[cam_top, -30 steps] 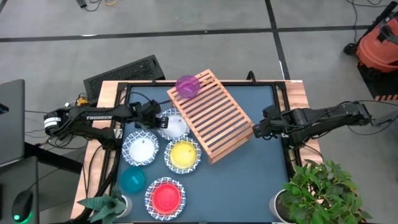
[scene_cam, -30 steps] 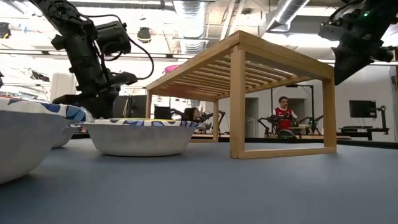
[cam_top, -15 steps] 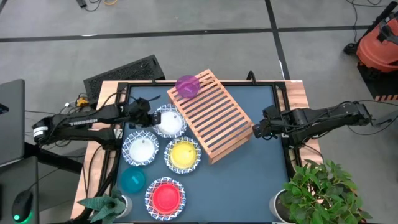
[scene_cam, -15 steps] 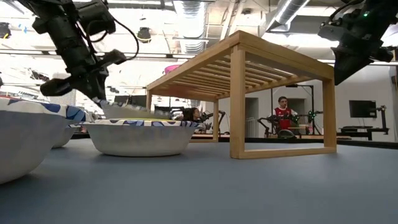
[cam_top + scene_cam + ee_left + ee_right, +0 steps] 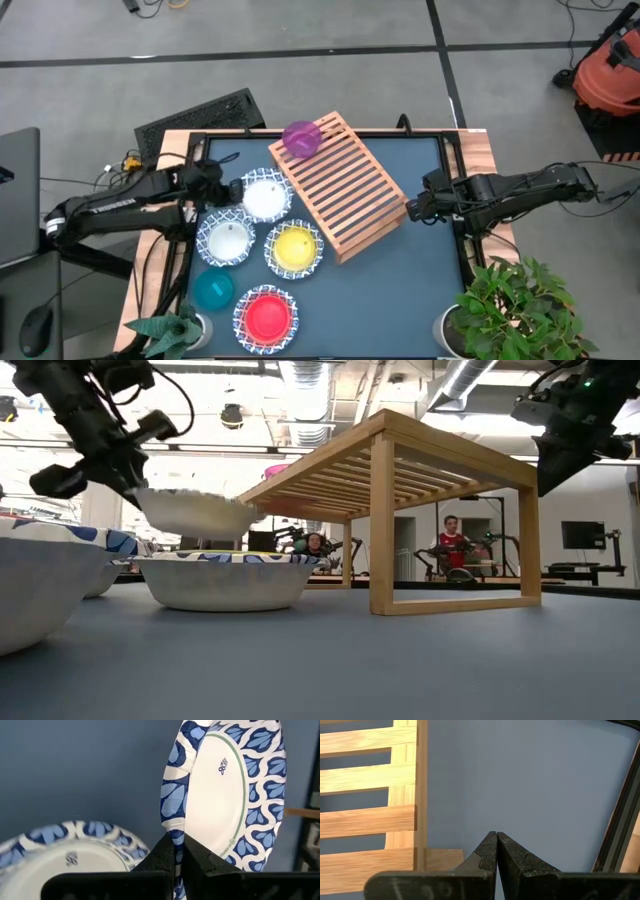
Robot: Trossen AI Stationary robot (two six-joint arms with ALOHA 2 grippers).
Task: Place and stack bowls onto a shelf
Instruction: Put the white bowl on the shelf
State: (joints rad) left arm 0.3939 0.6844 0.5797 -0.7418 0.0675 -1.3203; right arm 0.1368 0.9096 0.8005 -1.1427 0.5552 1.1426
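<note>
Nearest the front edge of the dark blue desk [image 5: 400, 270]: red bowl [image 5: 266, 316] nested in a patterned dish, with the teal bowl [image 5: 212, 290] just beside it, bare on the desk. One row back: an empty blue-rimmed dish [image 5: 226, 240] and the yellow bowl [image 5: 295, 246] sitting in another dish. Behind those, a white dish with blue leaf rim [image 5: 265, 194], lifted clear of the desk (low view showed it hanging above the dishes below) and pinched at its rim by the left tool [image 5: 232, 188], fingers [image 5: 172, 854] pressed onto the rim from both sides. Just beside that dish, the light-wood slatted shelf [image 5: 345, 185], set at an angle across the desk's middle. Right tool [image 5: 412, 210] held above the desk near the shelf's right corner, tips pressed together on nothing (seen plainly from its own wrist). Farthest back: purple bowl [image 5: 302, 138], resting on the shelf's far corner.
</note>
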